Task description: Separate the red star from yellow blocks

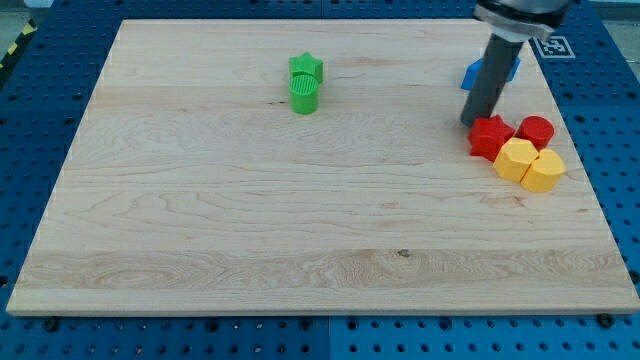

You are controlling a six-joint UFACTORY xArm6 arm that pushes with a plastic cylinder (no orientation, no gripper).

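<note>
While the rod stands at the board's upper right, layout reads as follows:
my tip [471,122]: down on the wooden board [300,230], just left of and slightly above the red star; touching or a hair apart, can't tell.
fingers: none on this rig, plain rod, so no spread or pinch state to give.
red star [490,136]: right side of board, touching the left yellow block.
red cylinder [537,130]: just right of the star, above the yellow pair.
yellow blocks: two side by side, left [516,159], right [544,171], touching each other.
blue block [478,73]: above the cluster, mostly hidden by the rod, shape unclear.
green star [307,69]: upper middle.
green cylinder [304,96]: touching the green star from below.
</note>
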